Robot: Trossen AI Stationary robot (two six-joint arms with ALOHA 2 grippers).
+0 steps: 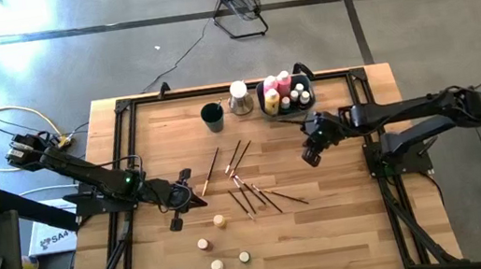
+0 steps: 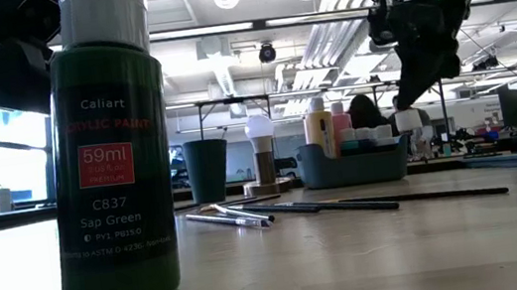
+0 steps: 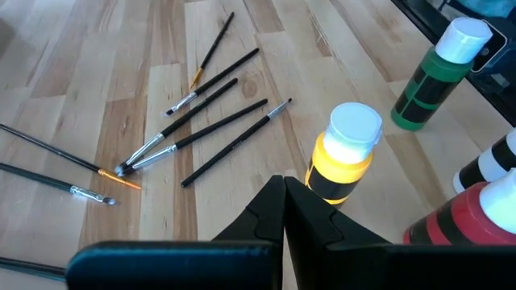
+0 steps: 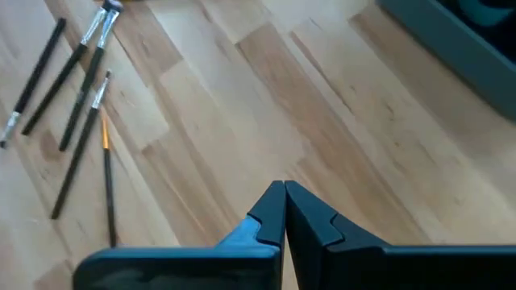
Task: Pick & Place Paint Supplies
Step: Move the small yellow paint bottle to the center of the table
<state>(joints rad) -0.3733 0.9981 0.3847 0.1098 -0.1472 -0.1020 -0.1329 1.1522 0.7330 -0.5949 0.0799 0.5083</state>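
Both pincers are closed and empty: the left pincer hangs near the yellow paint bottle, the right pincer over bare table beside the bin. The brushes lie scattered mid-table. The next grasp probably needs the jaws spread first, then a descent squarely over one brush handle or bottle.

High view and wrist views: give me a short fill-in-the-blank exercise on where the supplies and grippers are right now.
1. The bin at the table's far edge already holds several paint ____.
2. Both the left gripper and the right gripper have their fingers ____.
3. The loose brushes lie on the table ____ the two grippers.
4. The green bottle nearest the low camera stands ____.

Missing words: bottles; shut; between; upright
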